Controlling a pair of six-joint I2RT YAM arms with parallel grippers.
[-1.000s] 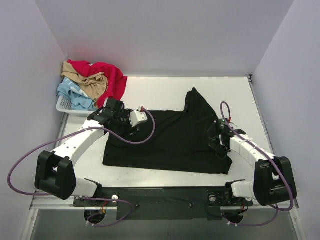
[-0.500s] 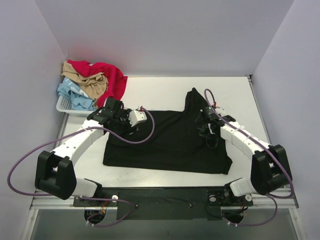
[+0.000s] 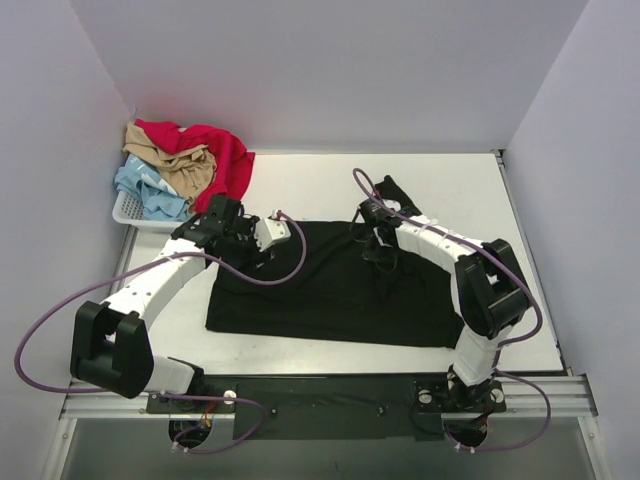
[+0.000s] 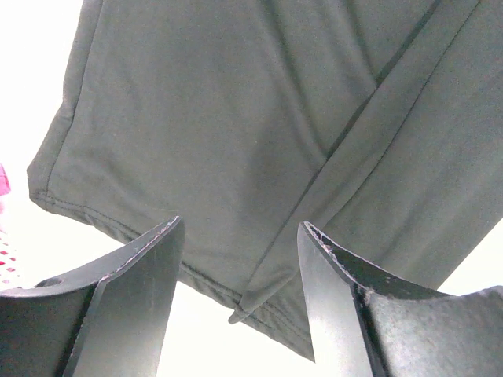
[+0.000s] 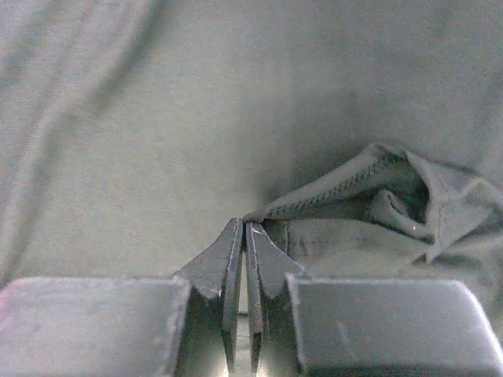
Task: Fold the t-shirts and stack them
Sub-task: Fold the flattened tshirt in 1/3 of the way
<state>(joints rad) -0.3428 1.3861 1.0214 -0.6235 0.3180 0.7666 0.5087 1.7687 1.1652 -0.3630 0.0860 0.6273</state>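
Black cloth across the middle of the bench (image 3: 300, 180): large black t-shirt (image 3: 320, 290), spread mostly flat, near edge straight, left side squared off. Right part rumpled and gathered under the right arm (image 3: 440, 240), with a small dark peak poking out toward the far side.

Left fingers (image 4: 240, 228) hovering above the left part of that shirt, spread wide, nothing between them. Below them in the wrist view: a hemmed corner of the dark fabric, a long diagonal fold line running across it, and bright bench on both sides. Left arm (image 3: 150, 285) angled in from the near left corner.

Right fingers (image 5: 241, 229) over the shirt's far right part, pressed tight together. Tips nipping the edge of a bunched, stitched hem of the same black cloth, with puckered folds piled just to the right of them. Cannot tell how much fabric the tips have caught.

At the far left corner of the bench, a white lattice basket (image 3: 128, 212) heaped with crumpled cloth. Red t-shirt (image 3: 225, 160) on top, spilling over the right side. Tan t-shirt (image 3: 185, 165) bunched in the middle. Pale blue t-shirt (image 3: 145, 190) lowest, at the front left, flecked with white. None of the three folded, and all apart from the black one.
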